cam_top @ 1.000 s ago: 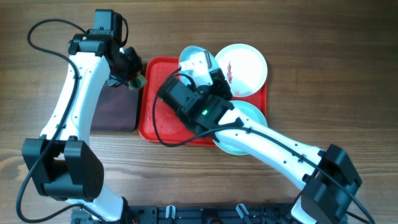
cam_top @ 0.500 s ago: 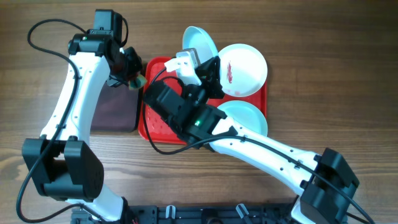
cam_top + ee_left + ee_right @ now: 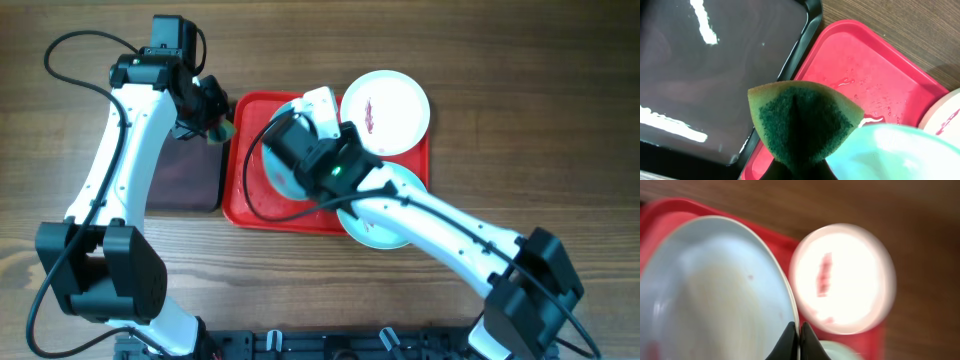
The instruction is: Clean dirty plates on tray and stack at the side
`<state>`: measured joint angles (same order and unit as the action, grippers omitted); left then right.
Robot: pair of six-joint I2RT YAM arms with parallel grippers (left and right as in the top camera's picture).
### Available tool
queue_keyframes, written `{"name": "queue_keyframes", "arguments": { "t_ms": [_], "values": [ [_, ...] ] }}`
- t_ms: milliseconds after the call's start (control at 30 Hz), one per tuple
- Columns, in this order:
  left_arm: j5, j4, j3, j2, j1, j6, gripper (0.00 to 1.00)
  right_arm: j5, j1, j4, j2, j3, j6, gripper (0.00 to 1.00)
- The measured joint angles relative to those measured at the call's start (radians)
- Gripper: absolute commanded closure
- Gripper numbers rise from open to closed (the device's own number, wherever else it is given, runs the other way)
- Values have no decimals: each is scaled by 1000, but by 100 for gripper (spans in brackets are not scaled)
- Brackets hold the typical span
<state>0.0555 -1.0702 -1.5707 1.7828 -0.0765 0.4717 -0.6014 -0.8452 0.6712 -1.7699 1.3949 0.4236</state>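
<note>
The right gripper (image 3: 799, 341) is pinched tight on the rim of a pale blue plate (image 3: 715, 295), which seems to hang over the red tray (image 3: 250, 195) beside the smeared white plate (image 3: 388, 110), while the left gripper (image 3: 213, 122) squeezes a green sponge (image 3: 805, 122) near the tray's edge.

Wooden table (image 3: 540, 60) seen from above.
You see a brown tabletop, darker grain running left to right, evenly lit, reaching every edge of the overhead view.
</note>
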Motion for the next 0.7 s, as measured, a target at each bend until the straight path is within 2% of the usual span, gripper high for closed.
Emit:
{"name": "queue_keyframes", "arguments": {
  "t_ms": [300,400,467,700],
  "values": [
    [0,0,0,0,0,0,96,337,103,-29,-161,0,138,93],
    [0,0,0,0,0,-2,96,412,121,-33,-189,0,151,68],
    [0,0,0,0,0,-3,96,457,134,-56,-198,0,141,57],
    [1,0,0,0,0,-3,96,652,220,-188,-220,0,20,53]
  ]
}}
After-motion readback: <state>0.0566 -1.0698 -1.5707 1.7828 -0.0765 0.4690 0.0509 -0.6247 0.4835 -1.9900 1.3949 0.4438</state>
